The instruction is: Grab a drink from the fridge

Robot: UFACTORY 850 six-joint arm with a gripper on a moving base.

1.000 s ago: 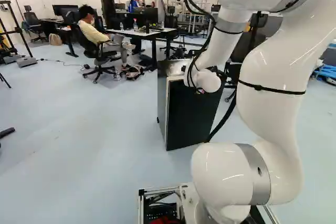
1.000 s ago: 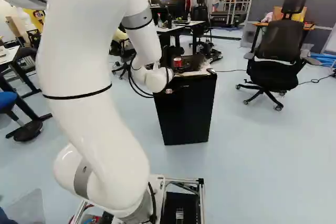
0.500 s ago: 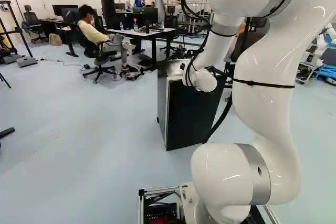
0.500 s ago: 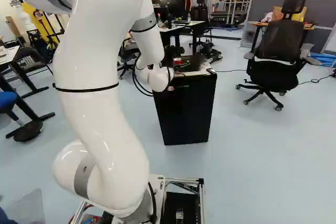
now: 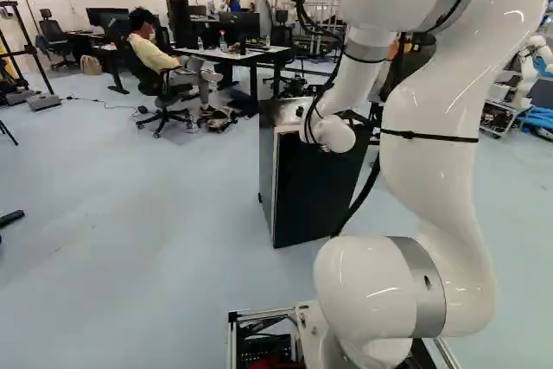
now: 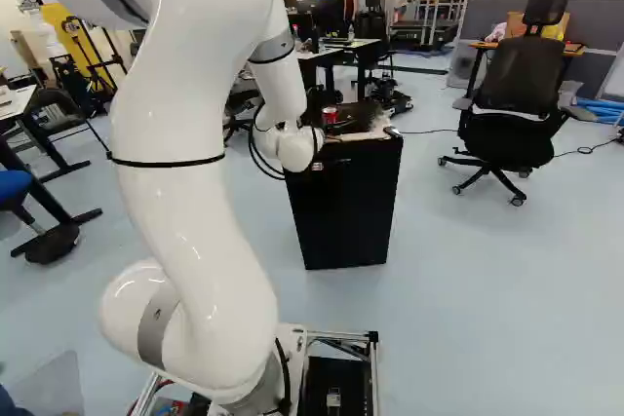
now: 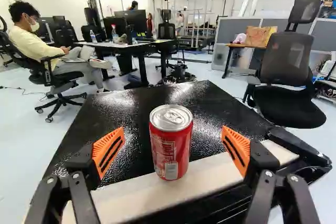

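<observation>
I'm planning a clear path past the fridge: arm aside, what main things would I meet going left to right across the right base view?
Blue stool → black fridge with the red can on top → black office chair → blue tubes.

**Glossy white arm [image 5: 441,187] with orange pads [image 7: 108,150]**

The arm is smooth and rounded, with silver-grey rings [image 5: 429,287] at its joints and thin black straps [image 5: 429,136] around its tubes. Black cables [image 5: 304,15] loop outside its far part. The black gripper [image 6: 331,128] has jointed links with silvery screws [image 7: 75,176]; its pads carry dark slots.
</observation>
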